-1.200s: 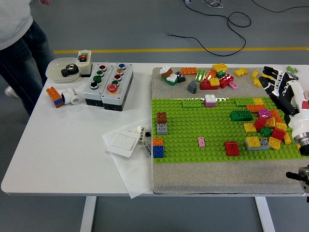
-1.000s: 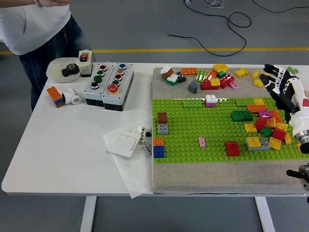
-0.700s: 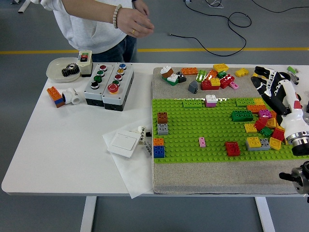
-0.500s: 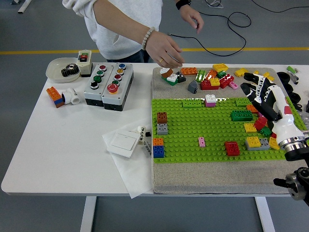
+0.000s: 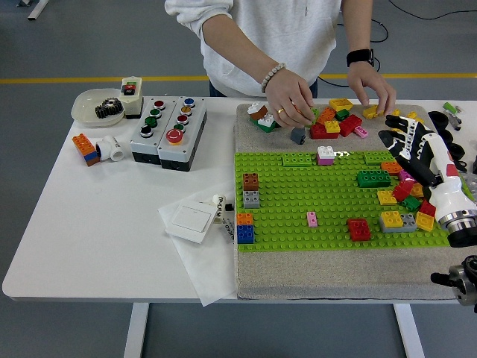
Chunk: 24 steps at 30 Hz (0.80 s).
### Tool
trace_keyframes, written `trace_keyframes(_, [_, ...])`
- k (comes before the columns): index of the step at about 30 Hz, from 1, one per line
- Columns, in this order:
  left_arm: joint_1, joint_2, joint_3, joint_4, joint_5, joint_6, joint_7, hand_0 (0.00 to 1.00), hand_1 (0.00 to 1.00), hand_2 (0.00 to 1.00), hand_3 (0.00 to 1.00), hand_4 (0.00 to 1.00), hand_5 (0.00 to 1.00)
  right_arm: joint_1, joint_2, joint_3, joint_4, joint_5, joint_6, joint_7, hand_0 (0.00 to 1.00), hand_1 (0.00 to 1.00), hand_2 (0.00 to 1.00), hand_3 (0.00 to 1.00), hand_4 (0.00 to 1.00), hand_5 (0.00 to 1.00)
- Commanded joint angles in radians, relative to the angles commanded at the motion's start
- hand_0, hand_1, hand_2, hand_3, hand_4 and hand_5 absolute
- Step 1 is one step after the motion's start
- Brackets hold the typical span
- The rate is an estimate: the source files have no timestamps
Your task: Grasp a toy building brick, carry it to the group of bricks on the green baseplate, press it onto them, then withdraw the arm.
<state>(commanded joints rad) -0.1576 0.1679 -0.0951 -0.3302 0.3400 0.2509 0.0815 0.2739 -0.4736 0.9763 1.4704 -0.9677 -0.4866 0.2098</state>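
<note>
The green baseplate [image 5: 298,201] lies on a grey mat. Its right part carries a group of red, yellow, green and orange bricks [image 5: 406,200]. My right hand [image 5: 408,140] hovers over the upper edge of that group, fingers spread and holding nothing. Loose bricks [image 5: 335,125] lie in a pile on the mat beyond the plate. A person stands at the far side with one hand [image 5: 291,103] on the left of the pile and the other hand [image 5: 370,88] on yellow bricks at its right, close to my fingertips. My left arm is out of view.
Single bricks stand on the plate: a brown-grey stack [image 5: 250,190], an orange-blue stack [image 5: 244,228], a pink one [image 5: 311,218], a red one [image 5: 358,228]. Left of the mat are a button box [image 5: 168,133], a bowl with a gear [image 5: 97,108] and a white switch plate [image 5: 185,220].
The person walked in from the left and put both hands on the loose pile. My right hand moved slightly left over the brick group.
</note>
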Motion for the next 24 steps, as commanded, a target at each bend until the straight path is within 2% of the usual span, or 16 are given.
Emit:
trace_keyframes(11, [0.015, 0.007, -0.004, 0.006, -0.006, 0.002, 0.0, 0.752, 0.745, 0.771, 0.598, 0.619, 0.641, -0.003, -0.021, 0.034, -0.065, 0.022, 0.018, -0.006, 0.778, 0.751, 0.782, 0.747, 0.998, 0.694])
trace_keyframes(16, [0.02, 0.008, -0.018, 0.009, 0.011, 0.003, 0.008, 0.751, 0.753, 0.769, 0.597, 0.618, 0.642, 0.008, -0.047, 0.03, -0.088, -0.003, 0.022, -0.02, 0.776, 0.748, 0.774, 0.746, 0.998, 0.677])
trace_keyframes(21, [0.017, 0.008, -0.014, 0.009, 0.006, 0.007, 0.004, 0.751, 0.753, 0.769, 0.597, 0.618, 0.642, 0.041, -0.105, 0.013, -0.103, -0.174, 0.038, -0.08, 0.776, 0.748, 0.774, 0.746, 0.998, 0.677])
trace_keyframes(22, [0.016, 0.008, -0.013, 0.009, 0.001, 0.009, 0.002, 0.751, 0.755, 0.768, 0.597, 0.618, 0.641, 0.049, -0.119, 0.012, -0.108, -0.212, 0.046, -0.096, 0.774, 0.746, 0.773, 0.76, 0.998, 0.538])
trace_keyframes(24, [0.015, 0.008, -0.012, 0.009, -0.002, 0.01, 0.001, 0.751, 0.755, 0.768, 0.597, 0.618, 0.641, 0.054, -0.128, 0.012, -0.111, -0.291, 0.05, -0.105, 0.774, 0.746, 0.773, 0.76, 0.998, 0.538])
